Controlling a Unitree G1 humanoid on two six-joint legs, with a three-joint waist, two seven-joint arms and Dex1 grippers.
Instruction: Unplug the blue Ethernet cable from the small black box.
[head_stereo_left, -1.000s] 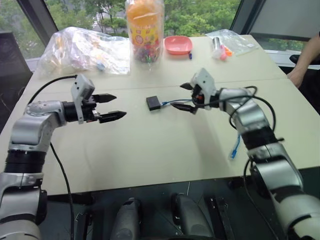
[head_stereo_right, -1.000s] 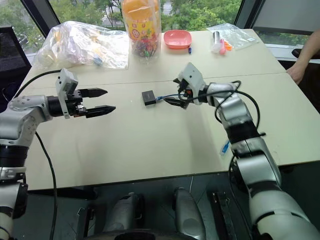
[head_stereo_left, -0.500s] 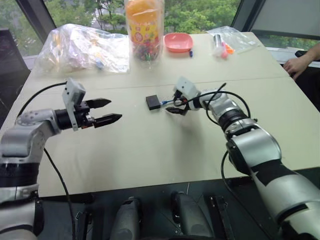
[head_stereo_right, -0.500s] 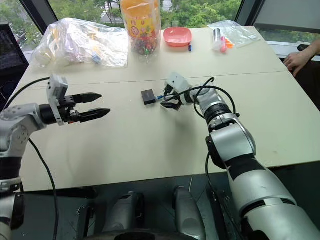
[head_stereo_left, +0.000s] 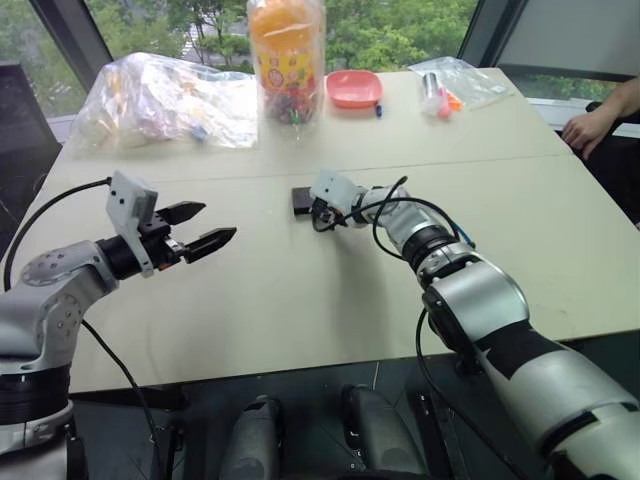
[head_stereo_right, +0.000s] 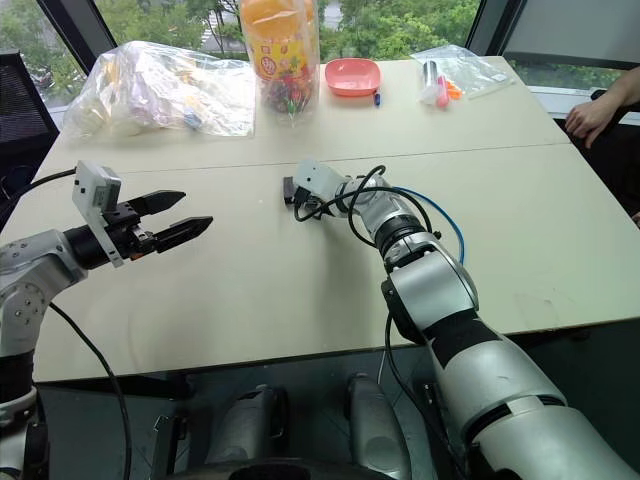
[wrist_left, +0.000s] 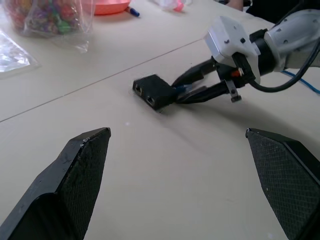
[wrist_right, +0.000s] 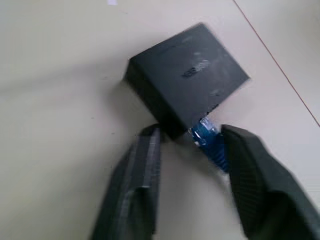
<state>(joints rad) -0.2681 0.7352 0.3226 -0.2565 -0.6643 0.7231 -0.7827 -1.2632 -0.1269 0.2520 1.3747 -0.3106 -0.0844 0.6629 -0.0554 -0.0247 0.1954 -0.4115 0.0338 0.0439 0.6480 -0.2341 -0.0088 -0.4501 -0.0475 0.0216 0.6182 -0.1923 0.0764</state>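
In the last second I've brought my right gripper (wrist_right: 187, 150) down and in toward the small black box (wrist_right: 187, 80), which sits centre-frame on the table (head_stereo_left: 300, 310) in the head views. Its 2 fingers (wrist_right: 137, 180) now flank the plug of the blue Ethernet cable (wrist_right: 207, 135), still seated in the box's side; whether they've clenched I cannot tell, a gap still shows on 1 side. My left gripper (head_stereo_left: 197, 228) has drawn back at left, jaws released wide, empty. I judge lifting the box by its plug comes next.

Right claw (wrist_right: 187, 150) moved in to small black box (wrist_right: 187, 75), fingers narrowed.
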